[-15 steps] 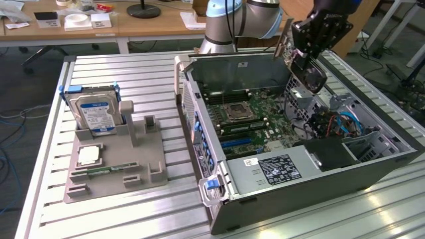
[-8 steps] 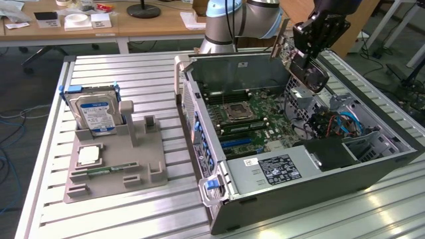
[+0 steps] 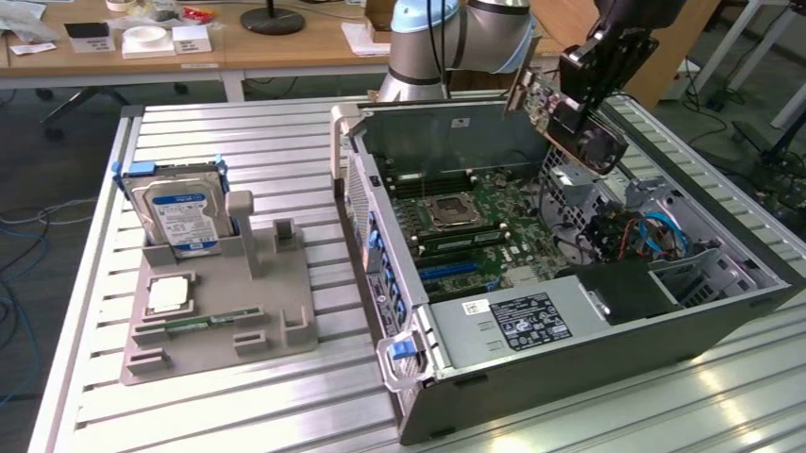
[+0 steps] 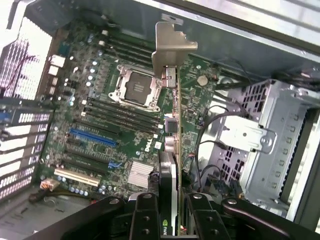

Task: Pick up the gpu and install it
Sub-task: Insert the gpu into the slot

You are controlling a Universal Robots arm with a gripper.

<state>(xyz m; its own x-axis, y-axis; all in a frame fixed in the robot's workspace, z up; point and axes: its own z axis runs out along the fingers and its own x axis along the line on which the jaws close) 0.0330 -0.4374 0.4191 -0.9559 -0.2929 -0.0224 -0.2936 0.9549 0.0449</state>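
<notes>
The gpu [image 3: 573, 118], a green card with a black cooler and a metal bracket, hangs tilted in the air above the far right corner of the open computer case [image 3: 567, 368]. My gripper [image 3: 592, 80] is shut on it from above. In the wrist view the gpu [image 4: 170, 150] runs edge-on away from the camera, its silver bracket [image 4: 170, 42] at the far end, with black fingers [image 4: 145, 215] clamped on both sides. Below it lies the motherboard [image 4: 115, 130] with the bare CPU socket [image 4: 136, 87] and a blue expansion slot [image 4: 94, 137].
A grey holder [image 3: 221, 302] on the exterior view's left carries a silver hard drive [image 3: 180, 215], a CPU [image 3: 168, 294] and a memory stick [image 3: 202, 323]. Inside the case are a drive cage [image 4: 260, 140], cables [image 3: 636, 236] and a power supply [image 3: 529, 321]. The slatted table [image 3: 189, 415] surrounds all.
</notes>
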